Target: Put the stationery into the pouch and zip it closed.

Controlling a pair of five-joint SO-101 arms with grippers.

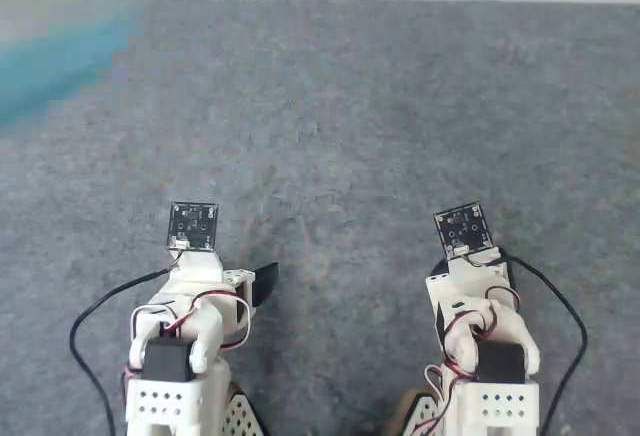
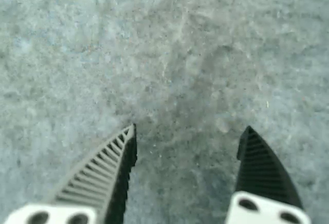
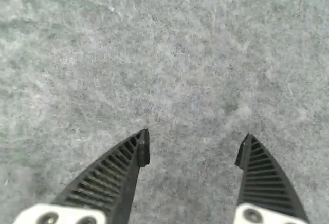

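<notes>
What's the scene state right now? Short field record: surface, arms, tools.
surface: grey felt-like table covering
arms: one white plastic arm and a second white plastic arm, side by side at the near edge of the table
left tool: open, black ribbed fingers apart, grey covering between them, holding nothing
right tool: open, black ribbed fingers apart, grey covering between them, holding nothing
far corner: blurred blue-green patch, too unclear to identify
</notes>
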